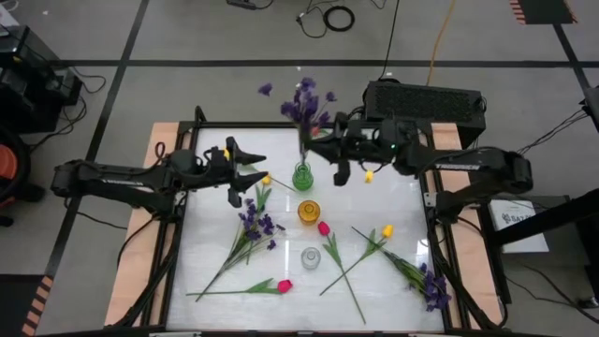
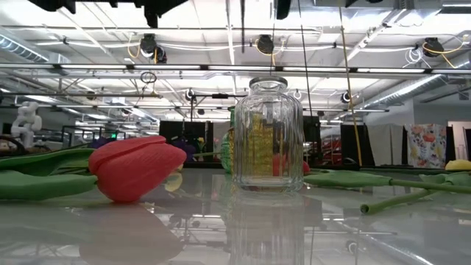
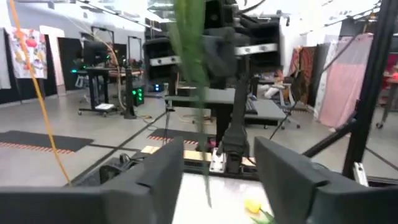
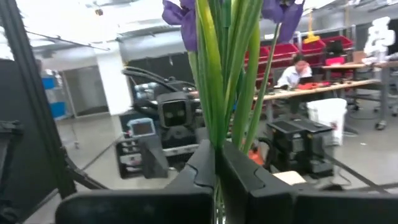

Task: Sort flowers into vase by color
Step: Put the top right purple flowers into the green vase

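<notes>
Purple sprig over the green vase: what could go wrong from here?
The purple sprig, clamped in the right gripper, is much taller than the green vase; once released it might tip the vase. The open left gripper is well above the vase's height and off to its left, but could bump it if lowered toward it.

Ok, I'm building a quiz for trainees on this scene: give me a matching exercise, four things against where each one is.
Things:
1. green vase
2. amber vase
3. clear vase
4. purple sprig

Places:
a. middle of the vase row
b. clamped in the jaws of the right gripper
c. end of the row nearest the low camera
d. end of the row under the raised flower

Pairs: 1-d, 2-a, 3-c, 4-b
</notes>
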Available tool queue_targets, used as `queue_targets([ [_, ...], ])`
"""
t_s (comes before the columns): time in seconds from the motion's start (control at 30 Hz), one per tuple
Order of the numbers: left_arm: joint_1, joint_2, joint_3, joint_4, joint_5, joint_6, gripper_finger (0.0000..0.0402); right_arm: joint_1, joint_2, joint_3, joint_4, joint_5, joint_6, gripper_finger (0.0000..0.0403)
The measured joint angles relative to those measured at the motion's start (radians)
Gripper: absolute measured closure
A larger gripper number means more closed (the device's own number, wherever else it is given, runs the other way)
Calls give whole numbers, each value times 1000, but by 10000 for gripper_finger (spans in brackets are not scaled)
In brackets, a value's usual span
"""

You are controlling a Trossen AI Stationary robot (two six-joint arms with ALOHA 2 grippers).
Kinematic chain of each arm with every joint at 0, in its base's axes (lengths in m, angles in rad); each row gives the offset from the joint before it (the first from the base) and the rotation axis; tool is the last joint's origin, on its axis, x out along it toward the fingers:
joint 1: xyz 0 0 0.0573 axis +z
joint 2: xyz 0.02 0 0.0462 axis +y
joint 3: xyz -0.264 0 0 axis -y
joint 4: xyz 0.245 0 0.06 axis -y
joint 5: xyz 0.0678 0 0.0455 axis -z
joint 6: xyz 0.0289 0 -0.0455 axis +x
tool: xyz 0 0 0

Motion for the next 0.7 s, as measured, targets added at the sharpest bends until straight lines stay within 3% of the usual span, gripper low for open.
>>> queue_targets([
  [0.1,23,39,25,4,50,2,155,15,41,0,61,0,7,402],
  [0.23,43,107,110,-16,121,-1,149,20,77,0,106,3,29,402],
  [0.43,46,218,248,-185,129,0,148,30,105,0,123,3,26,402],
  [0.7,76,293,329,-199,139,1,148,30,107,0,133,2,5,402],
])
